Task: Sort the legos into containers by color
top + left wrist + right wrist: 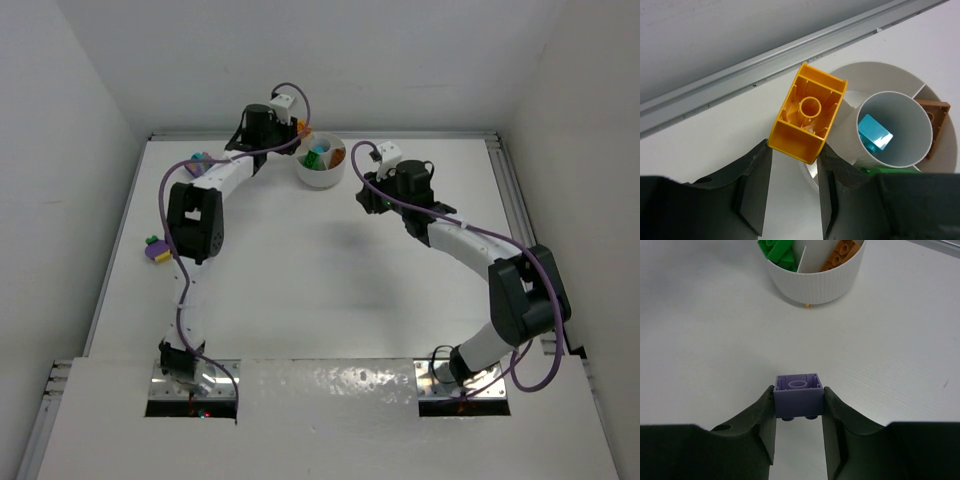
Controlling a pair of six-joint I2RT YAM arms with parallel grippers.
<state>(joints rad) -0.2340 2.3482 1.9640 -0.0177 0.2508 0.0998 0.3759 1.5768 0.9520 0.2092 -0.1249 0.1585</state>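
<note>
The left fingers [752, 190] are set narrow on a yellow brick [807, 112], held tilted with its hollow underside to the wrist camera. Just ahead and to the right of them stands the dish [885, 72]. The brick's far corner overlaps the dish rim in this view, and contact cannot be told. A teal brick [874, 132] lies in the central well [912, 107], an orange plate [936, 120] leans in the section right of it, and a bit of green shows at the near edge. The right fingers [760, 425] are closed part-way on a purple brick [799, 399], underside up and studs pointing down, above the bare tabletop [715, 340]. The dish is straight ahead of them and well apart, with green bricks [777, 252] in its left section and orange bricks [840, 252] in its right. Loose bricks [157, 250] lie on the tabletop well behind the left fingers, beside that arm.
</note>
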